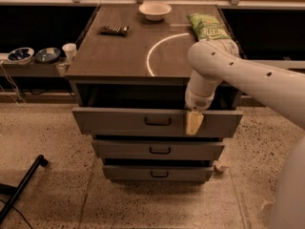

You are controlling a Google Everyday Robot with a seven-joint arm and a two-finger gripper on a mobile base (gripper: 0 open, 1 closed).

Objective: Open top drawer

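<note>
In the camera view, the gripper [194, 123], its hold impossible to tell, is hanging at the front edge of the partly open top drawer [119, 120], right of its handle [157, 121], where an off-centre pull is risking jamming it.

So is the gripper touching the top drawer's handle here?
Apart. The camera view shows the gripper at the front of the top drawer, right of the handle, with bare grey front between them.
</note>
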